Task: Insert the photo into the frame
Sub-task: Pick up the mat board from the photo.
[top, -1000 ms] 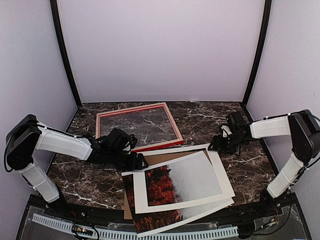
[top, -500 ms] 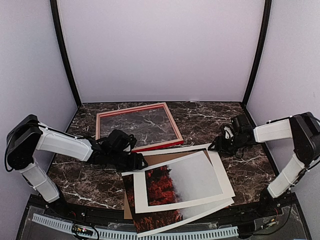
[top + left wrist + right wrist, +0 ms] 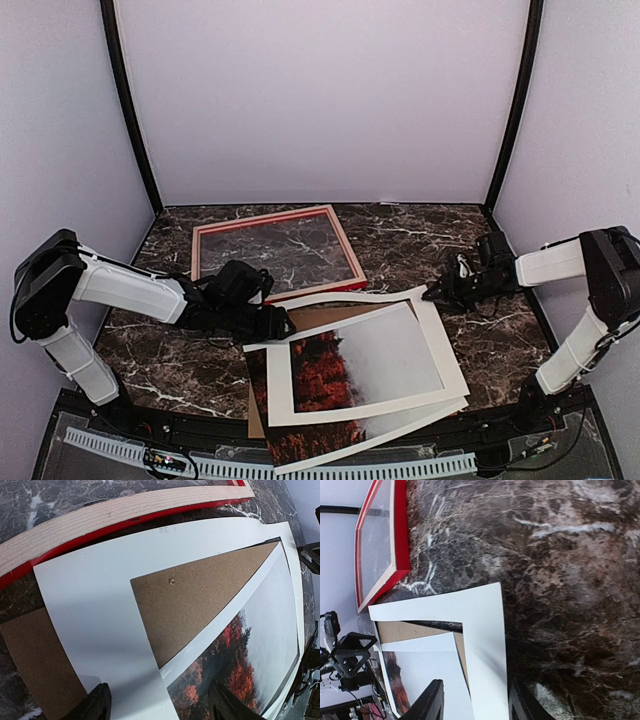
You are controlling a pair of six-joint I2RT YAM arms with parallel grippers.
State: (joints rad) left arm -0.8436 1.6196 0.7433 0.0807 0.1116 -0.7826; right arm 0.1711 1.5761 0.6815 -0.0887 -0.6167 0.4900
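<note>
The photo (image 3: 322, 372), red-orange trees fading into fog, lies in a loose stack at the table's front centre. It also shows in the left wrist view (image 3: 250, 650) and the right wrist view (image 3: 415, 672). The frame (image 3: 347, 250), with pale wood face and red sides, lies flat at the back left, empty. It also shows in the wrist views (image 3: 100, 517) (image 3: 400, 540). My left gripper (image 3: 287, 323) (image 3: 160, 707) is open and straddles the white mat's left rail. My right gripper (image 3: 432, 294) (image 3: 475, 705) is open and straddles the mat's right rail.
The white mat border (image 3: 440, 340) (image 3: 90, 605) (image 3: 485, 625) lies skewed over the photo, with its far edge raised. The brown backing board (image 3: 330, 317) (image 3: 200, 600) shows through its window. The stack overhangs the table's front edge (image 3: 200, 415). Tent walls stand close on three sides.
The mat's far edge has bowed up and shifted toward the frame. My right arm has turned a little, its gripper still at the mat's far right corner. The left gripper has barely moved.
</note>
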